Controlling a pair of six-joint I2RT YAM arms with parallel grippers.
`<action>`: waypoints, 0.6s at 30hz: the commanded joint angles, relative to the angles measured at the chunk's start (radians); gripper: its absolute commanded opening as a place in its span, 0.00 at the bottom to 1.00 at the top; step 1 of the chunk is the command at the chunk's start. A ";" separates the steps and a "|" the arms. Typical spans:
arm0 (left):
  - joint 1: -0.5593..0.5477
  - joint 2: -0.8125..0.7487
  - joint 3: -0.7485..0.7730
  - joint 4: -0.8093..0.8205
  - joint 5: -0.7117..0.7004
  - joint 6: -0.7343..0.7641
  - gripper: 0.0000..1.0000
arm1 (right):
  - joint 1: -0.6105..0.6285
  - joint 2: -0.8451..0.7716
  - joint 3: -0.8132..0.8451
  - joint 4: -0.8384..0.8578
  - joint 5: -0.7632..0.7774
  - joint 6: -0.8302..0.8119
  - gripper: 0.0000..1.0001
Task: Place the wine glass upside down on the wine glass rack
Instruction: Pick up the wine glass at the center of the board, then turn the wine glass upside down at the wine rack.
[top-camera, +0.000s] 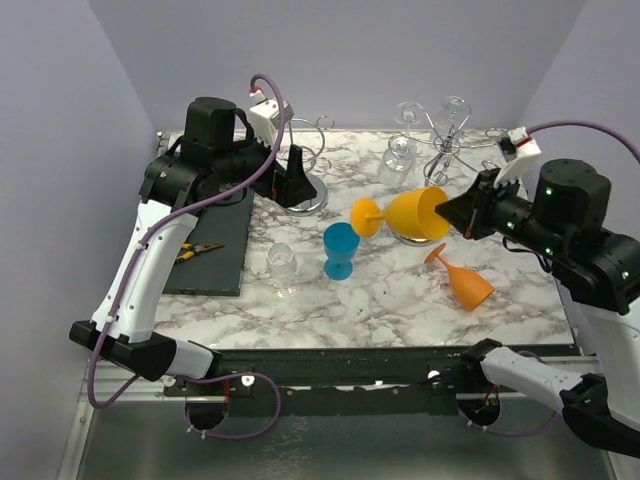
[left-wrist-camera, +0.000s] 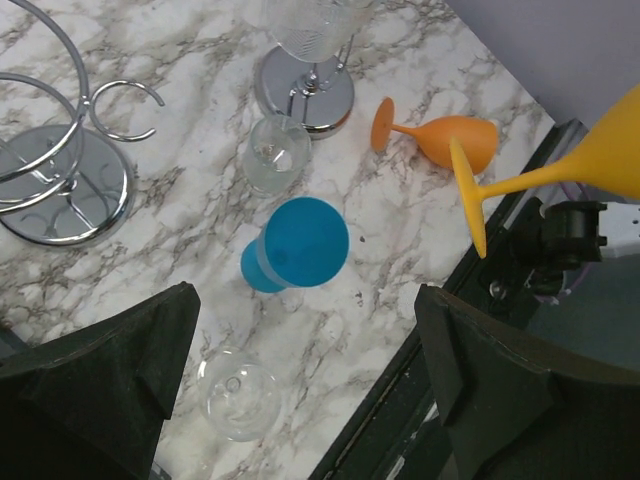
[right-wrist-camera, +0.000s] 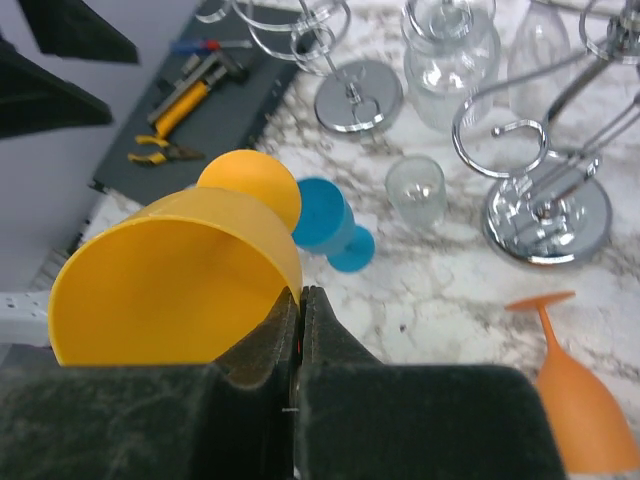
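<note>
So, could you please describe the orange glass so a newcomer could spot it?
On the right of the marble table, in front of the chrome rack, lies the orange glass. It alone lies on its side on the tabletop, and is darker than the yellow glass in the right gripper.

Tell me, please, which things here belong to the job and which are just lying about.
Job: yellow glass, right tool gripping it, open left tool, left rack, right rack.
Lying about: blue cup, orange glass, clear glass, pliers, mat.
</note>
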 joint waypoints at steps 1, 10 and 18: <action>0.006 -0.029 -0.014 0.013 0.132 -0.046 0.99 | 0.002 -0.033 -0.024 0.225 -0.057 0.028 0.00; -0.066 0.004 -0.018 0.052 0.141 -0.065 0.99 | 0.002 -0.013 -0.119 0.477 -0.127 0.073 0.00; -0.158 0.058 0.054 0.059 0.037 -0.027 0.97 | 0.002 -0.050 -0.208 0.556 -0.152 0.088 0.00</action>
